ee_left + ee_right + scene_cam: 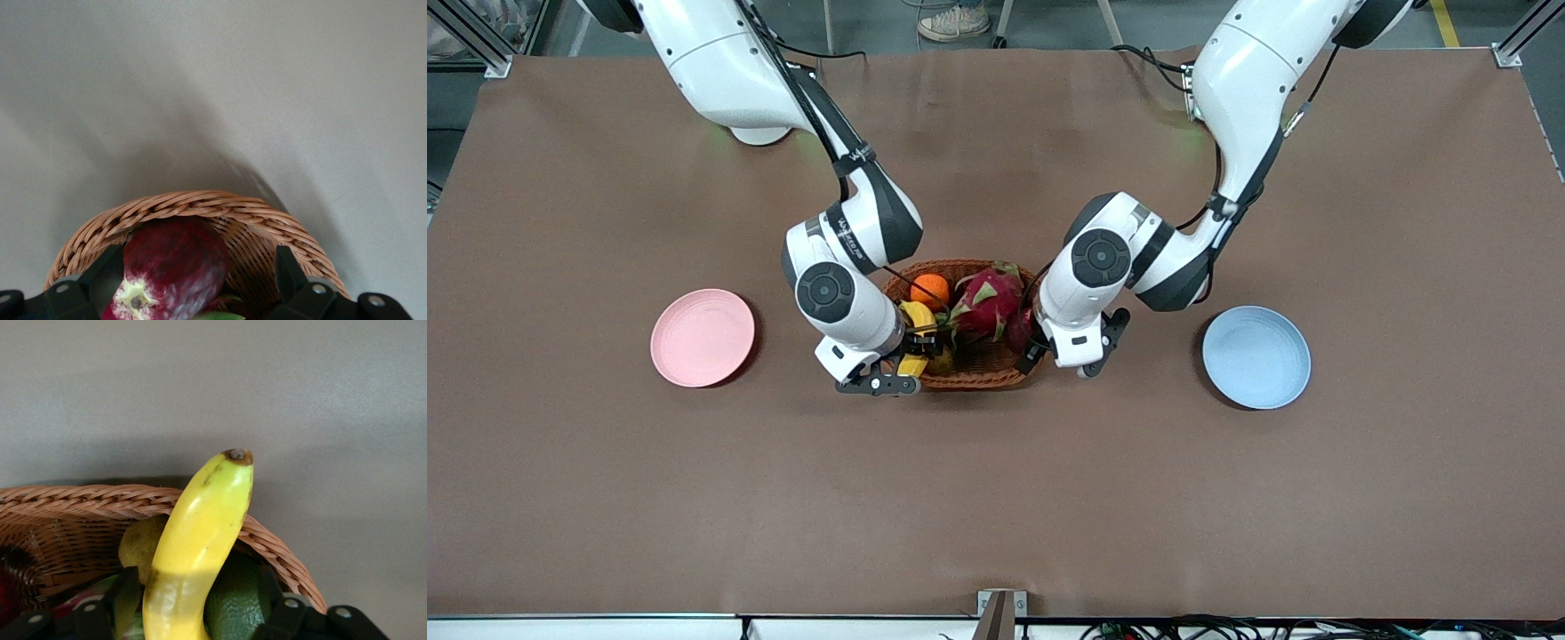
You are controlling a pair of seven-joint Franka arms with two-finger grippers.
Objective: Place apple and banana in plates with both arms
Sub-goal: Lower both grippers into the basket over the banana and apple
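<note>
The dark red apple [175, 263] lies in the wicker basket [978, 369] at its end toward the left arm, partly hidden in the front view [1020, 331]. My left gripper [197, 267] is above the basket, open, its fingers on either side of the apple, with a gap on one side. The yellow banana [200, 540] leans over the basket rim at the end toward the right arm [915, 317]. My right gripper [197, 587] is open and straddles the banana and a dark green avocado [240, 603]. The pink plate [702, 338] and the blue plate [1256, 356] are bare.
The basket also holds a pink dragon fruit [987, 302], an orange [929, 290] and a pale green fruit [139, 543]. The pink plate lies toward the right arm's end of the basket, the blue plate toward the left arm's end.
</note>
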